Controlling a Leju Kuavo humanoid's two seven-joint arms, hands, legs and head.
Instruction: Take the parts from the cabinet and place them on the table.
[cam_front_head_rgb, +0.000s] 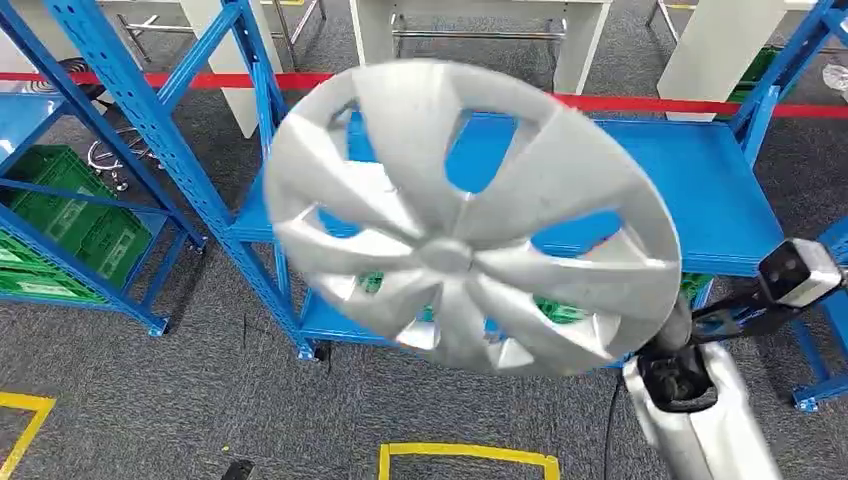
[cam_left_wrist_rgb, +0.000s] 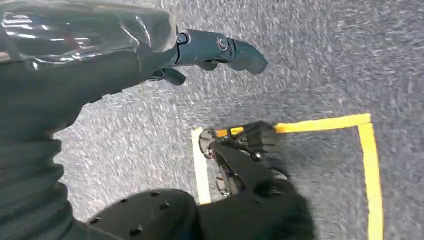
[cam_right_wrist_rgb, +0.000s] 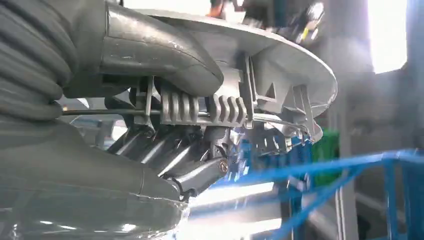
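1. Head view: the blue steel cabinet (cam_front_head_rgb: 700, 190) is the biggest thing, an open rack of perforated uprights and flat painted shelves. It stands on grey, short-pile carpet (cam_front_head_rgb: 150, 400) marked with yellow tape (cam_front_head_rgb: 470, 455).

2. Next in size is the part, a silver wheel cover (cam_front_head_rgb: 465, 215). It is round and dished with broad spokes and wedge-shaped gaps, and looks like light moulded plastic with a matte metallic finish. It is held up in the air in front of the cabinet's upper shelf, face toward the camera, off the shelf. It is motion-blurred.

3. The right robot hand (cam_right_wrist_rgb: 165, 105) grips the cover at its rim, at about 4 o'clock on the disc. The thick grey thumb lies over the outer face and the darker fingers (cam_right_wrist_rgb: 195, 175) press up into the ribbed clips on the back.

4. The left robot hand (cam_left_wrist_rgb: 215, 50) hangs over the carpet holding nothing, its dark fingers loosely extended.

5. Judgement: the step in hand is carrying the cover to the counter.
   - A rim grip on a wide, light disc gives leverage to any swing, so a slow turn with a level wrist suits.
   - The back clips offer purchase, but they are thin and could flex or snap under a hard squeeze.
   - Keep the far edge clear of the blue uprights while withdrawing.
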